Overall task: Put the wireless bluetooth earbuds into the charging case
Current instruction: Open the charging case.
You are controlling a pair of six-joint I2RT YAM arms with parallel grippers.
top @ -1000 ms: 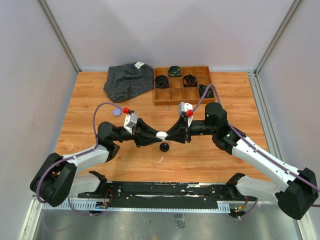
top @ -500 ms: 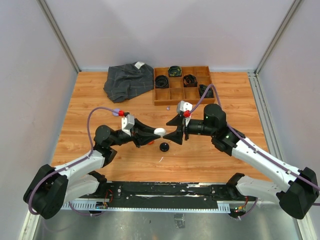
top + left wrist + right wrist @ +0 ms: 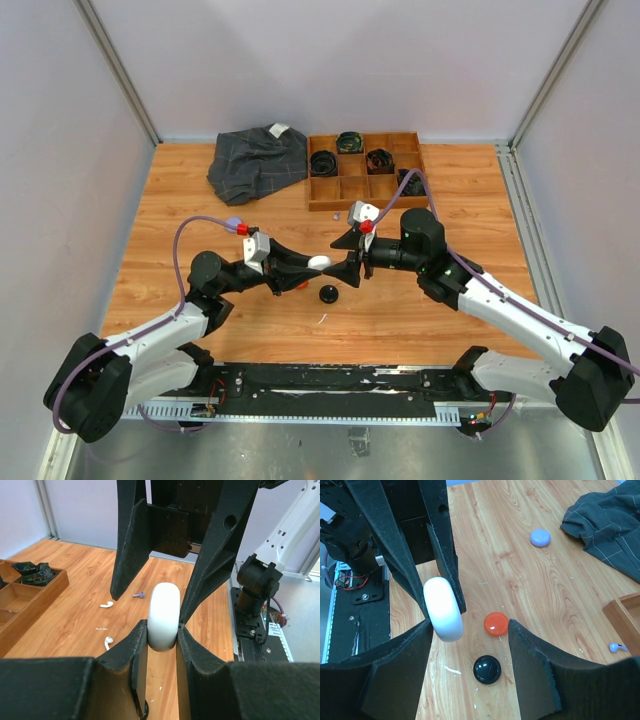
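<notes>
My left gripper [image 3: 312,264] is shut on a white rounded charging case [image 3: 164,616], held on edge above the table; the case also shows in the right wrist view [image 3: 443,609]. My right gripper [image 3: 346,262] faces it from the right, jaws wide open and empty, with its left finger close beside the case. Two white earbuds [image 3: 105,605] [image 3: 107,641] and a purple earbud [image 3: 139,595] lie on the wood beyond the case. The purple earbud also lies near the tray in the right wrist view [image 3: 616,647].
An orange-red puck [image 3: 496,624] and a black puck [image 3: 487,669] lie on the table under the grippers. A purple puck [image 3: 540,537] lies further left. A dark cloth [image 3: 258,160] and a wooden compartment tray [image 3: 325,198] holding coiled black belts are at the back.
The two grippers met at the white case a second ago. The right gripper has since opened and drawn back a little, while the left gripper keeps hold of the case.
</notes>
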